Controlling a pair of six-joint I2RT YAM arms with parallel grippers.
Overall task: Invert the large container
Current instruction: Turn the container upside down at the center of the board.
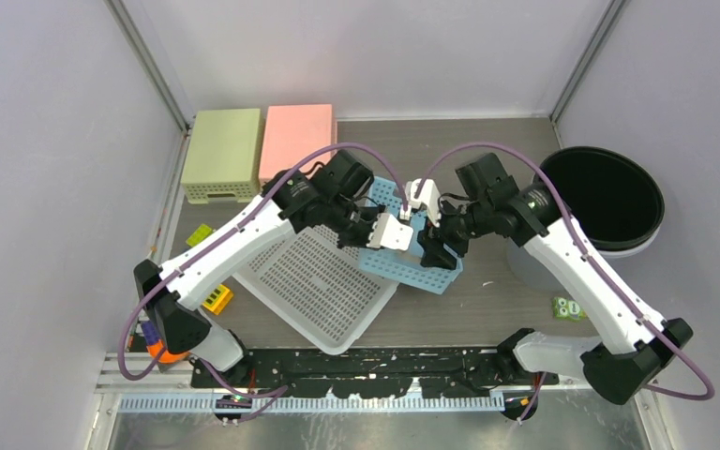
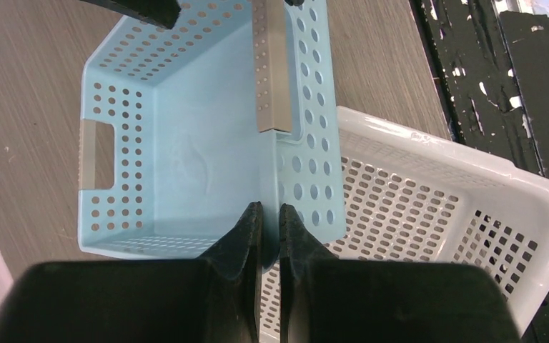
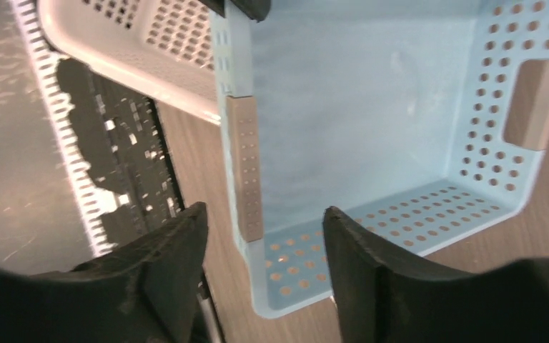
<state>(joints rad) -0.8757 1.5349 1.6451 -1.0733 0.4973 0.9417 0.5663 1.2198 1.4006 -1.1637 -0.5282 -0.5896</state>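
A light blue perforated basket is held up above mid-table with its open side up, its left edge over the rim of a bigger white perforated basket. My left gripper is shut on the blue basket's long side wall; in the left wrist view its tips pinch the wall of the blue basket, with the white basket beside it. My right gripper is open. In the right wrist view it straddles the blue basket's wall near a corner without touching it.
A green container and a pink one stand upside down at the back left. A black round bin is at the right. Small blocks lie at the left and a green packet at the right.
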